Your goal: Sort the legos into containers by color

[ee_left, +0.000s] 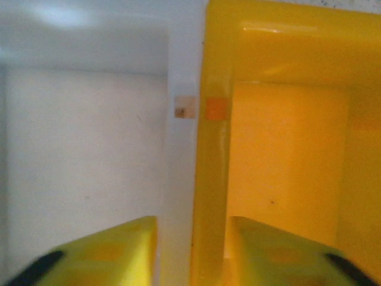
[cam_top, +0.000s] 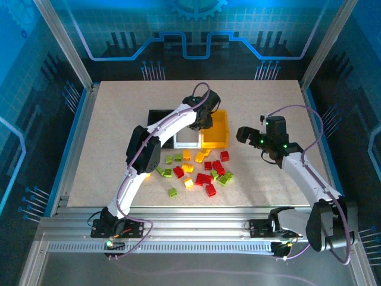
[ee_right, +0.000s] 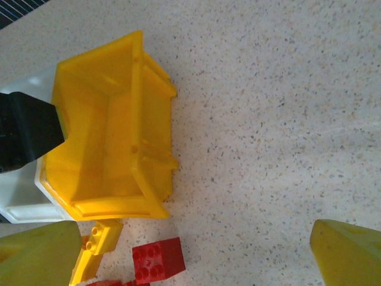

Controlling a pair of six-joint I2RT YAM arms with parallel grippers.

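Speckled table [cam_top: 262,179]: legos [cam_top: 202,170] heaped nearward of both grippers. Left gripper [ee_left: 193,223], jaws parted and seemingly empty, straddles the adjoining walls of white bin [ee_left: 89,59] and yellow bin [ee_left: 280,36]; right gripper [ee_right: 193,256] gapes wide. Hazard: a finger catching a wall could drag the bins.

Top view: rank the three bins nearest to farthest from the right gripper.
1. Yellow bin, the row's end beside the right gripper.
2. White bin, middle of the row.
3. Black bin, the row's opposite end.
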